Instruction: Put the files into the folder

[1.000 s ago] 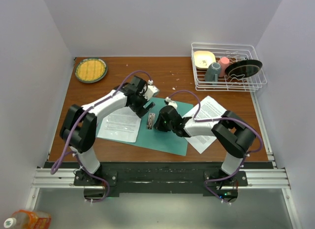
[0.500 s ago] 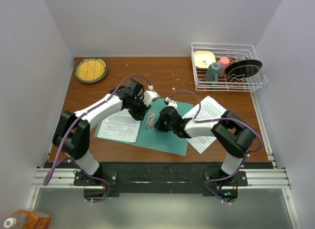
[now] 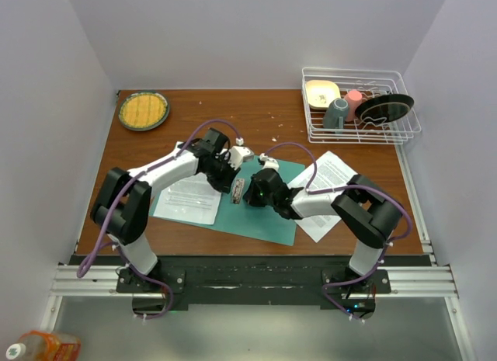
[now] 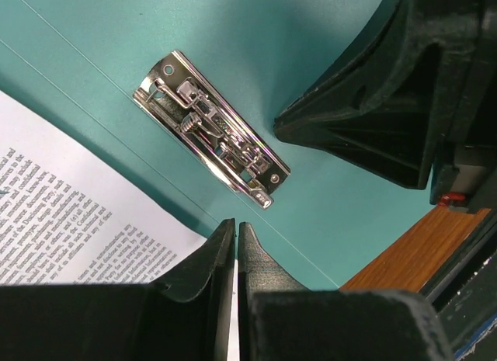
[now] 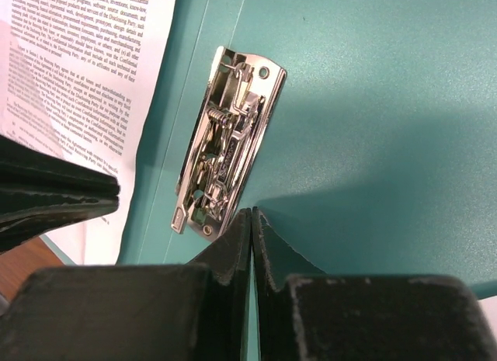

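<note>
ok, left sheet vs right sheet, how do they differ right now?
The left sheet lies on the folder, beside its metal clip; the right sheet lies mostly on the bare table. The left sheet is only slightly skewed; the right sheet is turned diagonally. Both are white, flat, densely printed.
</note>
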`<move>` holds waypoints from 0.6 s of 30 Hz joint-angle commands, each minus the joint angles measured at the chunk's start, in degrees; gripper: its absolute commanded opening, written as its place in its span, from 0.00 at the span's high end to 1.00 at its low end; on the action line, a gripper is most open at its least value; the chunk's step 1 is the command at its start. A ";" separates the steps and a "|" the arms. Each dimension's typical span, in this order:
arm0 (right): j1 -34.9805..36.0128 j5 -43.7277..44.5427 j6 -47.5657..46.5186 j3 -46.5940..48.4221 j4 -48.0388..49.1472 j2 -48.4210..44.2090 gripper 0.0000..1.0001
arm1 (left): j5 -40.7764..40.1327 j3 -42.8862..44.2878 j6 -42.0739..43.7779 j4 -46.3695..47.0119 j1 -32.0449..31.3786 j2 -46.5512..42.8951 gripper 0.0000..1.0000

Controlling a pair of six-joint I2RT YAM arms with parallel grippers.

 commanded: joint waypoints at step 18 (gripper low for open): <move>-0.43 1.37 -0.38 -2.91 7.49 4.63 0.99 | 1.24 -2.08 -2.51 4.04 -1.35 4.04 0.91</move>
